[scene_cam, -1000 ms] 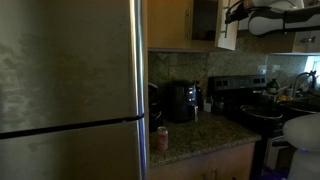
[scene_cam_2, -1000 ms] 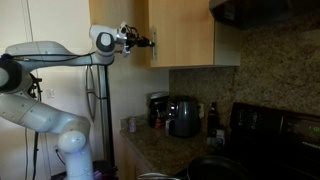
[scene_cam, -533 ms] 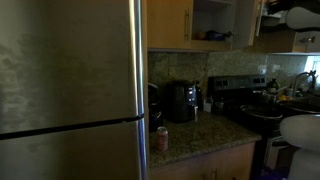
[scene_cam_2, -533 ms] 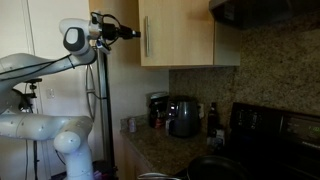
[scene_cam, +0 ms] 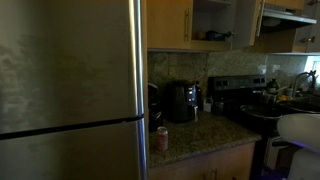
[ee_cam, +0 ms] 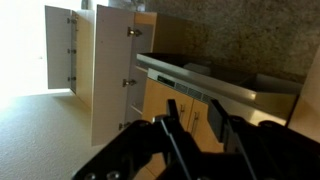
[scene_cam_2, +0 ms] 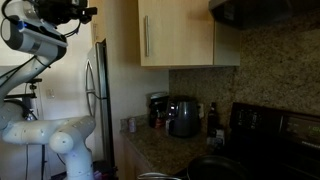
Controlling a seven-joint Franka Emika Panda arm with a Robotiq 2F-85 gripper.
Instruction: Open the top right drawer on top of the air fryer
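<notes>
Top right drawer (scene_cam_2: 178, 32) is really a light wooden cabinet door. In an exterior view it stands swung open, flat panel facing the camera, with the slim silver bar handle (scene_cam_2: 146, 37) near its left edge. In an exterior view from the other side, the top right drawer (scene_cam: 258, 20) shows edge-on, with the open cabinet shelves (scene_cam: 222, 18) exposed just beside it; something dark sits on the lower shelf, too dim for me to name. The neighbouring door (scene_cam: 170, 22) is closed.

Air fryer (scene_cam_2: 183, 116) sits on the granite counter (scene_cam_2: 160, 150) below the cabinet, against the backsplash, with a coffee maker (scene_cam_2: 157, 107) just beside it. Stove (scene_cam_2: 270, 130) is off to the side and the steel fridge (scene_cam: 70, 90) fills the near side.

Gripper (scene_cam_2: 86, 12) is up high at the end of the arm (scene_cam_2: 35, 38), well apart from the handle and touching nothing. In the wrist view the gripper (ee_cam: 196, 115) has its fingers (ee_cam: 172, 125) spread: jaws released, nothing between them. That view also shows open cabinet doors; I cannot tell which one is mine.
</notes>
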